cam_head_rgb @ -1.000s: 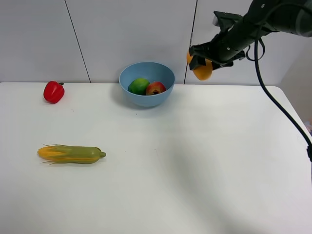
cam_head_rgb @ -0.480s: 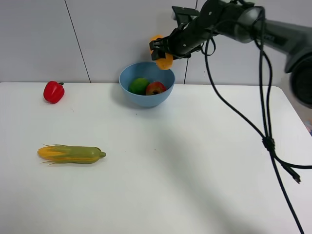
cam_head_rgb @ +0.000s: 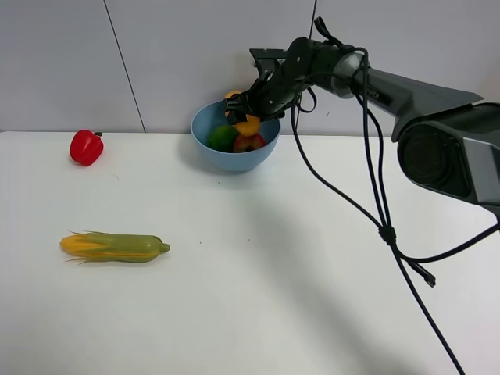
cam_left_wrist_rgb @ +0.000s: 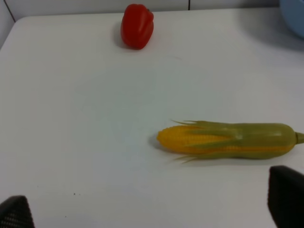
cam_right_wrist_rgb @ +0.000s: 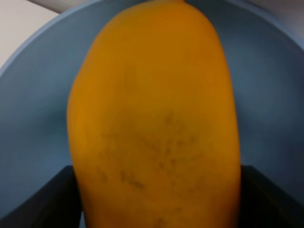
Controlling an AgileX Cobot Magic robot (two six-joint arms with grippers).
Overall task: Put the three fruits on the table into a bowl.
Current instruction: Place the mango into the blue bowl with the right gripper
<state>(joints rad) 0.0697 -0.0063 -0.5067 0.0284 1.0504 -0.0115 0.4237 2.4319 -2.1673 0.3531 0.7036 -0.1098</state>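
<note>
**Mango held over the bowl, two fruits already inside**

Nearest the high camera, the white worktop (cam_head_rgb: 312,297) lies bare across its front, crossed only by the right arm's black cable. On its left part a corn cob (cam_head_rgb: 114,247) lies flat, yellow kernels at one end and green husk at the other. The left wrist view looks down on this same corn cob (cam_left_wrist_rgb: 228,139) from close by, with the dark tips of the left gripper (cam_left_wrist_rgb: 152,204) showing at the two lower corners of the frame, spread wide apart and holding nothing.

Farther back on the left, near the wall, a small red bell pepper (cam_head_rgb: 86,147) stands well apart from everything else; it also appears in the left wrist view (cam_left_wrist_rgb: 137,25).

At the back of the worktop, close to the wall, sits the light blue bowl (cam_head_rgb: 211,152). Inside it lie the green lime-like fruit (cam_head_rgb: 222,137) and the red pomegranate (cam_head_rgb: 249,143), side by side and touching.

The right arm reaches across from the right, and the right gripper (cam_head_rgb: 244,109) hangs over the far rim of the bowl, clamped on the orange-yellow mango (cam_head_rgb: 247,123). The mango hangs just above the pomegranate; whether they touch cannot be told. In the right wrist view the mango (cam_right_wrist_rgb: 154,118) fills most of the frame between the dark fingers (cam_right_wrist_rgb: 42,199), with the bowl's blue interior (cam_right_wrist_rgb: 33,118) behind it.
</note>
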